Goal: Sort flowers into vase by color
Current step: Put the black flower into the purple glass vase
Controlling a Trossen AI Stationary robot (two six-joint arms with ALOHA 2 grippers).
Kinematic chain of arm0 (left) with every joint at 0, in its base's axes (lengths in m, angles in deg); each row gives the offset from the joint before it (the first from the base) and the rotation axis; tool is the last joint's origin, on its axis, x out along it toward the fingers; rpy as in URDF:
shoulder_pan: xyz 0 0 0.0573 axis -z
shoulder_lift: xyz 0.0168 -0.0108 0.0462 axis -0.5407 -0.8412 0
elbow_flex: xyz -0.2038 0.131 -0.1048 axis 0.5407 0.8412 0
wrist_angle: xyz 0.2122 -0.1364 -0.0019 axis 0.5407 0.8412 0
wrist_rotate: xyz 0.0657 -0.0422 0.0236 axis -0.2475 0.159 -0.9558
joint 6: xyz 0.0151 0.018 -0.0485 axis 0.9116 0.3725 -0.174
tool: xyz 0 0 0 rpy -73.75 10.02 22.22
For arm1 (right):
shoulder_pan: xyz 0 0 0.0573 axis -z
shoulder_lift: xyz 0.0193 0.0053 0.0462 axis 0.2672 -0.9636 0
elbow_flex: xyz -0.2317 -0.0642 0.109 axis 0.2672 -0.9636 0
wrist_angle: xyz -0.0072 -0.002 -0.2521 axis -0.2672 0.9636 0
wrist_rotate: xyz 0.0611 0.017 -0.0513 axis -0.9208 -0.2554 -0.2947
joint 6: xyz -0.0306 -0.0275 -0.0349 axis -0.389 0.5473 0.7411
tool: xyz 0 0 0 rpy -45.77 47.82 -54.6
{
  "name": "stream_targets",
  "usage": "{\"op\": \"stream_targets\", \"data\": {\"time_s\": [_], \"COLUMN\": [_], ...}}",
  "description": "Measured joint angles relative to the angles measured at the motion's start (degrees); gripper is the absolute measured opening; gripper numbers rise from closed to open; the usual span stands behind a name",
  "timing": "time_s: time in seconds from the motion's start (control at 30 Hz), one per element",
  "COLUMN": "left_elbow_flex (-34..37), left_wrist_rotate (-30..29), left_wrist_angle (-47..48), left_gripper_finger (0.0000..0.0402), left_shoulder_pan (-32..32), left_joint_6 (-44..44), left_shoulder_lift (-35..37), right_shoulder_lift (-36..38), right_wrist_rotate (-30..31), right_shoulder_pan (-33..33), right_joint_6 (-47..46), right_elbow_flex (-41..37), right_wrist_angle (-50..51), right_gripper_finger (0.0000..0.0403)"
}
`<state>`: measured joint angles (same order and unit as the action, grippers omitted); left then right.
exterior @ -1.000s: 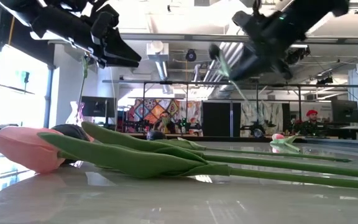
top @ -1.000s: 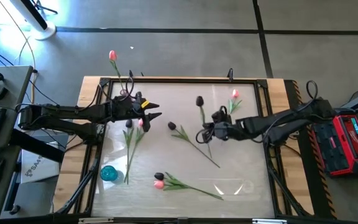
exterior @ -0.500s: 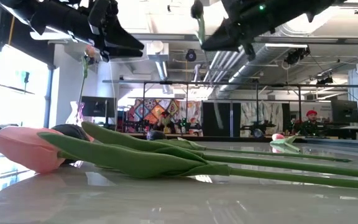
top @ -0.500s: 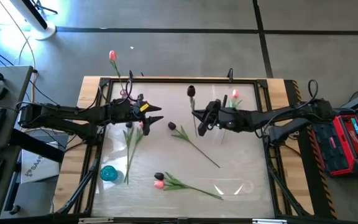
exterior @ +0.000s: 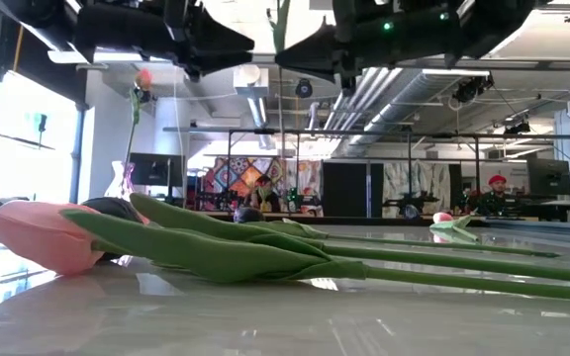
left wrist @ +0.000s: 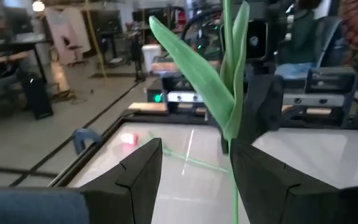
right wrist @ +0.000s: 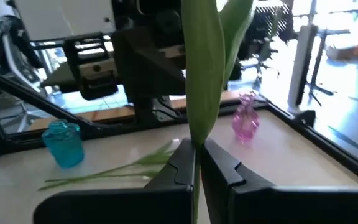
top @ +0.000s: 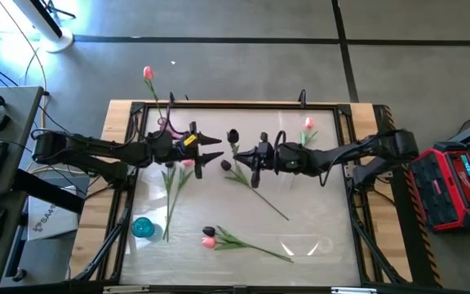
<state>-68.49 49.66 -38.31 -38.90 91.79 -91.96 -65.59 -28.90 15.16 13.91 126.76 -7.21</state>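
High view: above mid-worktop (top: 317, 245), the right gripper (top: 250, 155) is pinching a dark tulip (top: 233, 136) facing the left gripper (top: 217, 149), whose fingers are standing spread. Left wrist view: spread fingers (left wrist: 138, 171) are flanking the stem. Right wrist view: fingers (right wrist: 182, 163) are clamping the stem; pink vase (right wrist: 245, 121) and blue vase (right wrist: 66, 143) beyond.

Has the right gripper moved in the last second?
Yes. The right gripper, shut on a dark tulip, has carried it leftward from the pink tulip toward the open left gripper.
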Motion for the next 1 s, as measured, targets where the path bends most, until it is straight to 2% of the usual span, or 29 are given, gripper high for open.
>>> {"op": "stream_targets", "data": {"time_s": [0.27, 0.67, 0.8, 1.0], "left_elbow_flex": [-0.05, -5.36, -5.88, -5.88], "left_wrist_rotate": [7.05, 9.17, 9.54, 9.61], "left_wrist_angle": [-8.79, -8.74, -7.70, -7.42], "left_gripper_finger": [0.0179, 0.0175, 0.0144, 0.0043], "left_shoulder_pan": [-0.02, -0.02, 0.00, 0.00], "left_joint_6": [2.05, 0.64, 0.63, 0.63], "left_shoulder_lift": [-4.55, -10.57, -10.23, -9.77], "right_shoulder_lift": [-1.67, -1.67, -1.67, -1.67], "right_wrist_rotate": [-1.66, -2.48, -2.62, -2.76], "right_shoulder_pan": [0.00, 0.09, 0.09, 0.09], "right_joint_6": [3.32, 8.41, 9.13, 9.31], "right_elbow_flex": [-0.02, 0.37, 0.39, 0.42], "right_wrist_angle": [-4.54, -5.66, -5.58, -5.67], "right_gripper_finger": [0.0000, 0.0000, 0.0000, 0.0000]}}
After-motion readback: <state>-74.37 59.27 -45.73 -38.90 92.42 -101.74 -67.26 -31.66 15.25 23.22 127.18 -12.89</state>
